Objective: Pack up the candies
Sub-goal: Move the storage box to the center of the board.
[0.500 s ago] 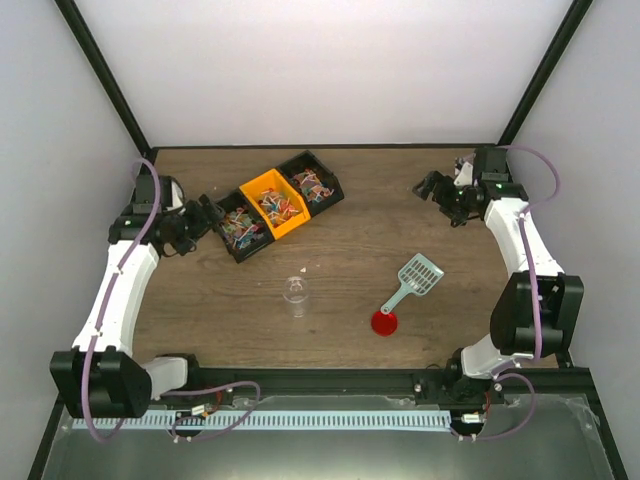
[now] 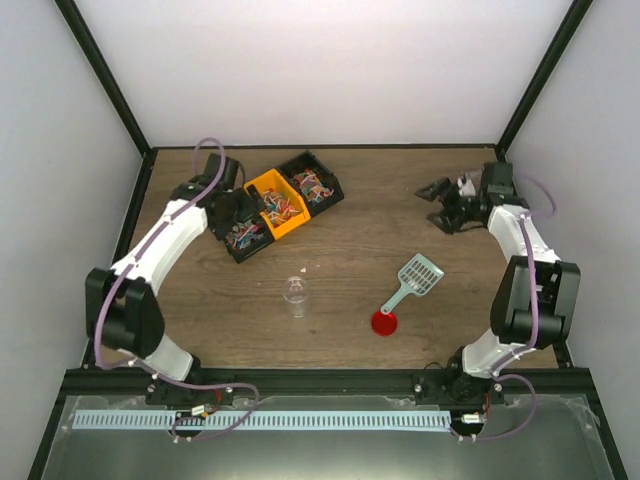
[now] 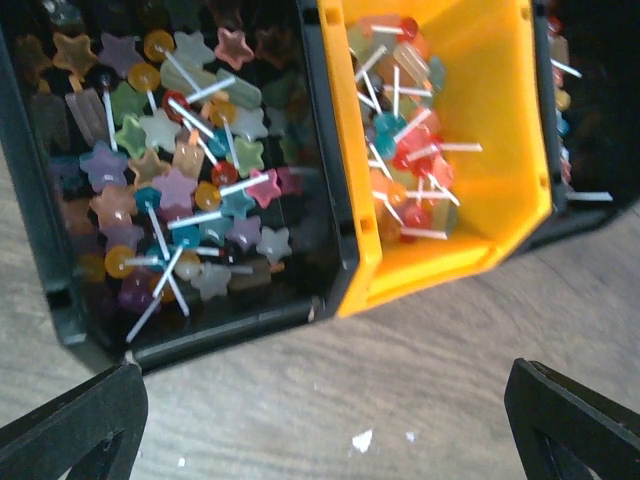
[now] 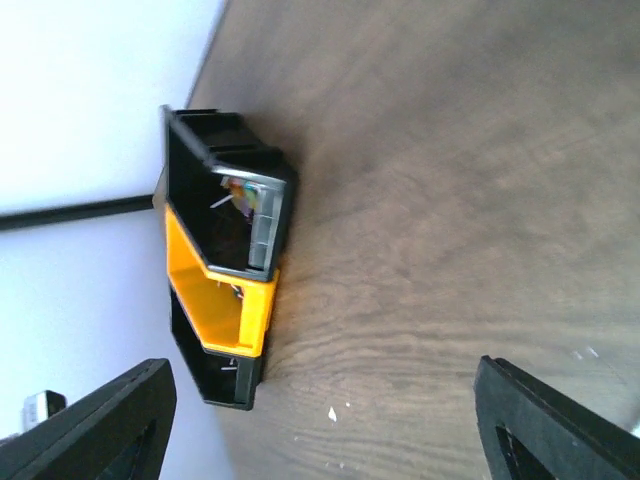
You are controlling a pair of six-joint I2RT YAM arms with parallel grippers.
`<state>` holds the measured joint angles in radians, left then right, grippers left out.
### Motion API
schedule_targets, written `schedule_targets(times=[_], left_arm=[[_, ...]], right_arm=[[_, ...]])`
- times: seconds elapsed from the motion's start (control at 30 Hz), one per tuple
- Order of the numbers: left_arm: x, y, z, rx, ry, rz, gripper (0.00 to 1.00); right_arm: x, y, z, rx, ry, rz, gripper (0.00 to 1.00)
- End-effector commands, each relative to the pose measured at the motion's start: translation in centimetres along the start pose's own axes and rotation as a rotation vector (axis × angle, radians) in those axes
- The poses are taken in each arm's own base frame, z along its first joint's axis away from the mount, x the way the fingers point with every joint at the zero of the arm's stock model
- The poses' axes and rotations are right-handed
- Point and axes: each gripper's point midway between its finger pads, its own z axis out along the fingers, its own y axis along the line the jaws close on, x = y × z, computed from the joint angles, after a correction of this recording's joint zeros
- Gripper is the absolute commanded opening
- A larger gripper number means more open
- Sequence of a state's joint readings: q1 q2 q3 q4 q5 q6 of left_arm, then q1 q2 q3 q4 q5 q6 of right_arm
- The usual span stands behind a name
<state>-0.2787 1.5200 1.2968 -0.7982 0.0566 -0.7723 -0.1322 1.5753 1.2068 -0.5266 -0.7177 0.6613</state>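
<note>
Three bins in a row at the far left of the bench (image 2: 350,250), and that's where all the candies (image 3: 190,170) are: star shapes and round ones in mixed colours on thin white sticks. They are heaped in the left black bin (image 3: 220,325), in the orange bin (image 3: 500,150) touching it, and a few show in the right black bin (image 2: 335,190) beyond that.

The left end effector (image 2: 228,212) hangs right at the left black bin, fingers spread wide apart with nothing between them. From its wrist view the two dark fingertips (image 3: 90,425) frame bare wood. The candy pile sits just past them, close but untouched, and the seam between the black bin and the orange bin is roughly centred in the gap.

Over on the far right, the right end effector (image 2: 437,207) is also spread wide and holds nothing. It is well apart from the candies, and its wrist camera looks across open wood at the bin row edge-on.

Mid-bench stands a small clear cup (image 2: 295,292). To its right a teal scoop (image 2: 420,272) lies with its handle reaching down to a red lid (image 2: 385,323).
</note>
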Motion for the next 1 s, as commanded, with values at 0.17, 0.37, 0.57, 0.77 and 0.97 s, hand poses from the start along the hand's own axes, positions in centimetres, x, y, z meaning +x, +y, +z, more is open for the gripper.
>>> schedule_targets(times=[0.17,0.37,0.57,0.77,0.97], left_arm=[[-3.6,-3.0,4.2,-0.162,-0.127,-0.081,0.96],[-3.7,-1.9,7.8,-0.301,-0.093,-0.085,0.92],[-4.0,-1.6,9.6,-0.319,-0.103,-0.120,0.82],[-3.9,-1.9,11.8,-0.336,-0.046,-0.097,0.75],[-3.2,-1.5,13.1,-0.345,-0.011,-0.070,0.61]], right_arm=[[0.3,-2.1,-1.4,-0.018,-0.007,0.173,0.83],[1.5,-2.7,-1.8,0.008,0.003,0.173,0.83],[2.5,-4.0,-1.8,0.034,0.004,0.184,0.83],[2.2,-4.1,-1.4,0.037,0.008,0.179,0.83],[1.7,-4.2,-1.0,0.039,0.015,0.177,0.83]])
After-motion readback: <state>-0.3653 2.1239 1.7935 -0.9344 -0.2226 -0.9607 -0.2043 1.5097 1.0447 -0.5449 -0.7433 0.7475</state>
